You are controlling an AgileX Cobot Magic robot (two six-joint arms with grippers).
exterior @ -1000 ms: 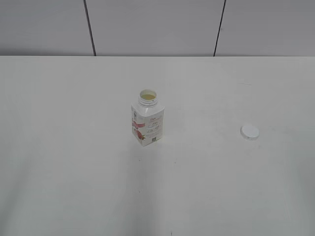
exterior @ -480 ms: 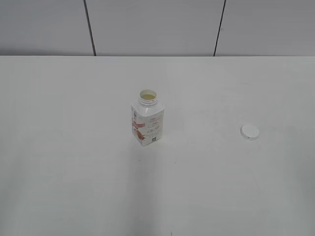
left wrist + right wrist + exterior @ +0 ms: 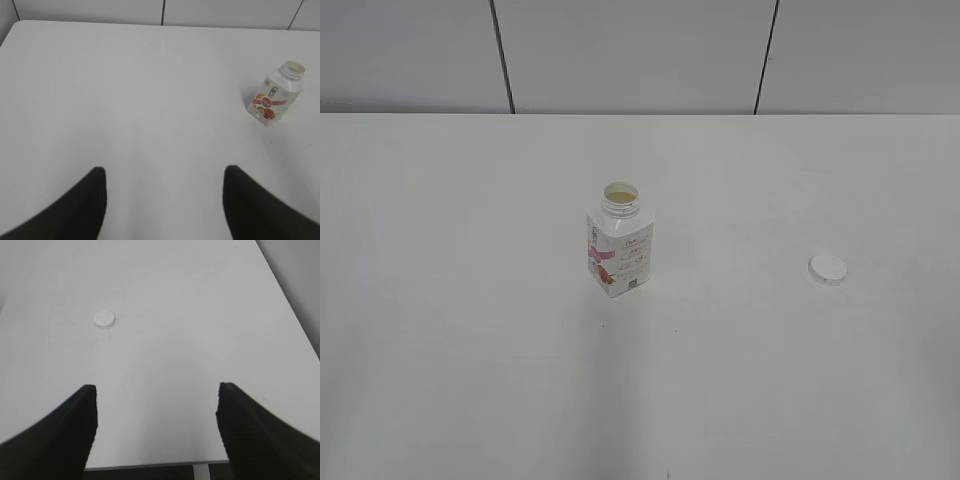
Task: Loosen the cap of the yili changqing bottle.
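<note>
The yili changqing bottle (image 3: pixel 619 243) stands upright near the middle of the white table, its neck open with pale liquid showing inside. It also shows in the left wrist view (image 3: pixel 274 94) at the upper right. The white cap (image 3: pixel 827 268) lies flat on the table to the bottle's right, apart from it, and shows in the right wrist view (image 3: pixel 104 319). My left gripper (image 3: pixel 164 175) is open and empty, well short of the bottle. My right gripper (image 3: pixel 156 392) is open and empty, near the table's front edge, short of the cap. Neither gripper shows in the exterior view.
The white table (image 3: pixel 470 330) reaches back to a grey panelled wall (image 3: pixel 640 50). Its front edge (image 3: pixel 150 464) and right edge show in the right wrist view.
</note>
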